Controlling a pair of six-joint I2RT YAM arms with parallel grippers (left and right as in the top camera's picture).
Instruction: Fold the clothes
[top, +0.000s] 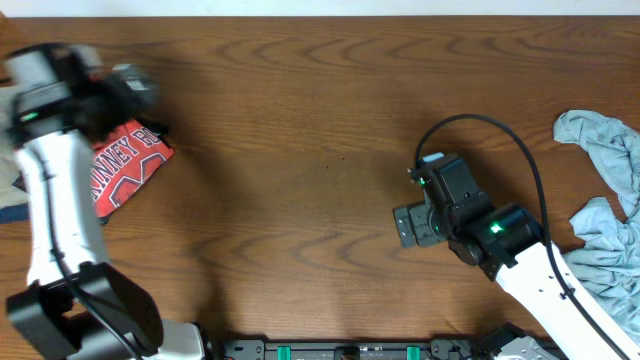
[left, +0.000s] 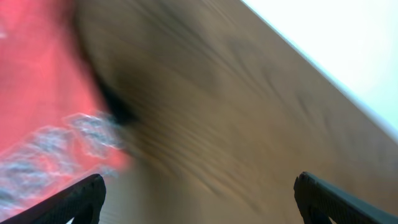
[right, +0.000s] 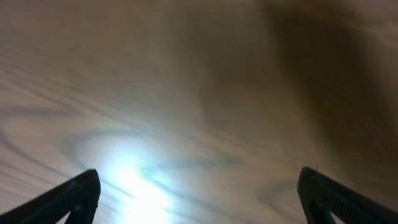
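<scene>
Red shirt (top: 130, 165) is probably sitting folded (blurry view), left tool (left: 198, 180) hovering over it, wide open, empty. Far right of it, gray clothes (top: 610, 200) are lying unfolded, right tool (right: 199, 176) gaping empty too.

White-shelled along left arm (top: 48, 210) and right arm (top: 560, 290), black at joints and fingertips (left: 81, 198), green-lit, trailing a looped black cable (top: 480, 117).

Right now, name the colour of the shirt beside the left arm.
The shirt is red with white lettering; clearest overhead.

The left arm (top: 45, 200) hides part of the red shirt (top: 130, 160); grey clothes (top: 605, 135) are cropped.
</scene>
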